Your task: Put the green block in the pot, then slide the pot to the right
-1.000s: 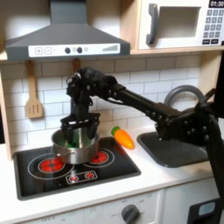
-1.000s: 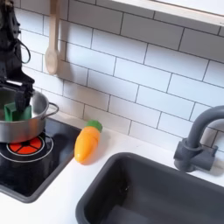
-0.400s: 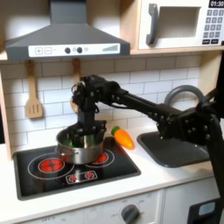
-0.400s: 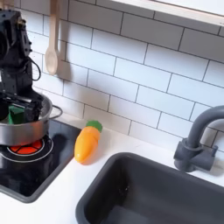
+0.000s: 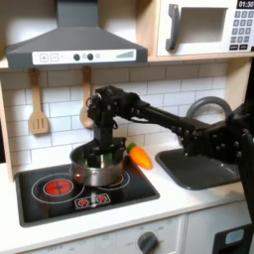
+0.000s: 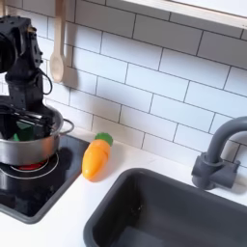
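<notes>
White-tiled toy kitchen: on the stove [image 5: 69, 198], the pot [image 5: 97, 170] is reached into by the spread gripper [image 6: 33, 118], the green block [image 6: 8, 126] inside beneath it; sliding toward the carrot [image 6: 96, 157] seems underway.

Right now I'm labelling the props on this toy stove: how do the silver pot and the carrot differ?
The pot is shiny silver metal, round and hollow; the carrot is solid, tapered and orange with a green top. The pot is far wider than the carrot. The pot stands upright on the black stovetop with the gripper reaching into it; the carrot lies on its side on the white counter. Both sit left of the sink in both exterior views.
</notes>
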`<move>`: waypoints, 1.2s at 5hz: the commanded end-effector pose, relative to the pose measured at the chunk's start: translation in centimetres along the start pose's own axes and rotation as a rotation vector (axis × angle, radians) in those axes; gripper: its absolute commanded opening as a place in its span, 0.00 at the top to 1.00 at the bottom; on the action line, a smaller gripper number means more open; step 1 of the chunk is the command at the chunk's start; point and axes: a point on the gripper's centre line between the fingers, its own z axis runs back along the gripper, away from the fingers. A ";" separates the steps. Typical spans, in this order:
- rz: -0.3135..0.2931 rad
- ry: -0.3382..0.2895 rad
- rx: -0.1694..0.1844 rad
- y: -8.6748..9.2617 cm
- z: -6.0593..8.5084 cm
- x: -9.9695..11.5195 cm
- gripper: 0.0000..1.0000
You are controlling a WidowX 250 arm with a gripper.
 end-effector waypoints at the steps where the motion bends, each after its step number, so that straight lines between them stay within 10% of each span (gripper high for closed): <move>1: -0.031 0.012 -0.014 -1.9 0.0 -0.8 0.00; 6: -0.073 0.040 -0.040 -4.1 -0.3 -2.6 0.00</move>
